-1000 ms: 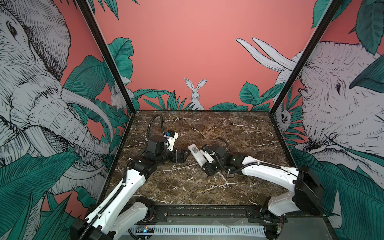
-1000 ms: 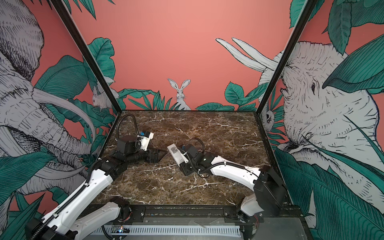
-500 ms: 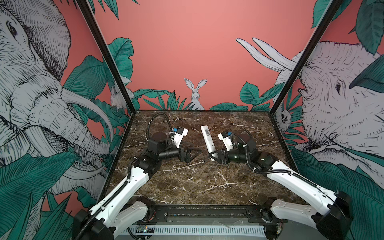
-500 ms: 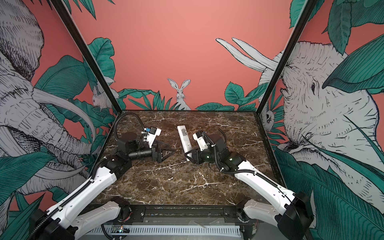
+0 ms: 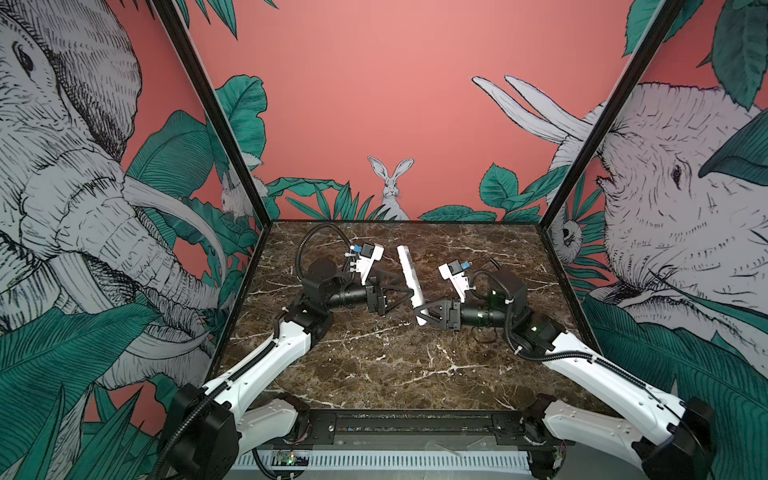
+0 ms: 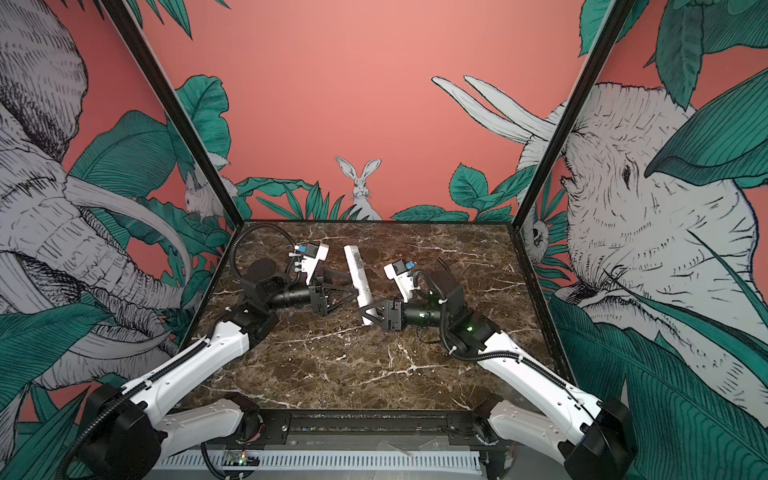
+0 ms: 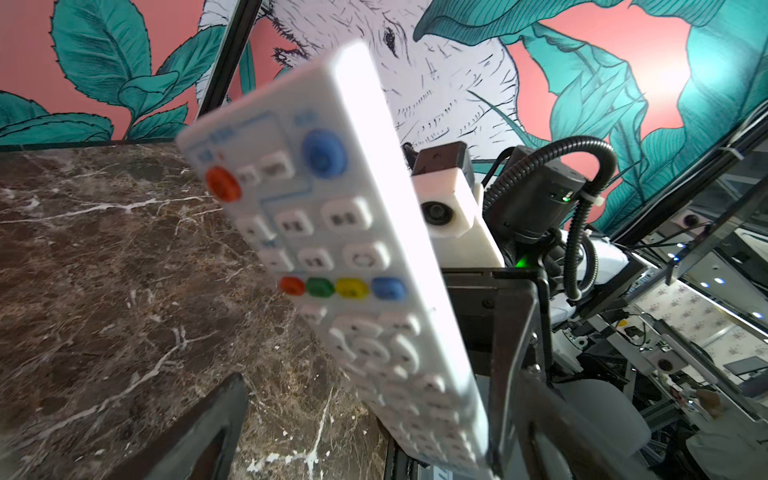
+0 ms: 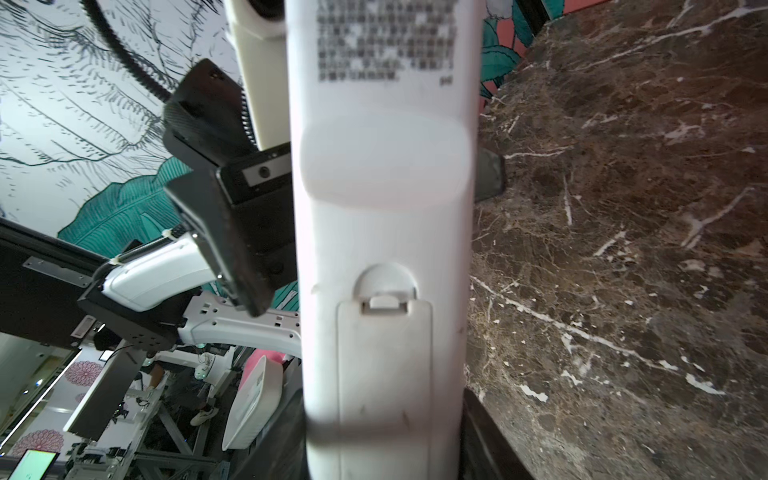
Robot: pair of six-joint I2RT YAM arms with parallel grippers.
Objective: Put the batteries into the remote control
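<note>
A: Remote control (image 5: 409, 276) — where?
B: Up off the table (image 5: 374, 365), tilted, lower end clamped in the right gripper (image 5: 423, 311). Label (image 8: 382, 41) toward that arm's camera, buttons (image 7: 332, 257) toward the left arm's.
A: And the left gripper (image 5: 405, 286)?
B: Spread wide, gripping nothing. Fingers (image 8: 216, 249) either side of the remote control's middle, not closed on it.
A: Step in hand?
B: Looks like getting a left hold on the remote control. Battery cover (image 8: 384, 374) in place, latch (image 8: 384, 301) seated, close to the clamped end.
A: Anything in the compartment?
B: Impossible to tell with the cover on. No batteries to be seen in any view, neither on the table nor in a gripper.
A: Next move, then?
B: Probably closing the left gripper on the remote control's middle. Calls for a firm hold on the right, so as not to twist the remote control loose.
</note>
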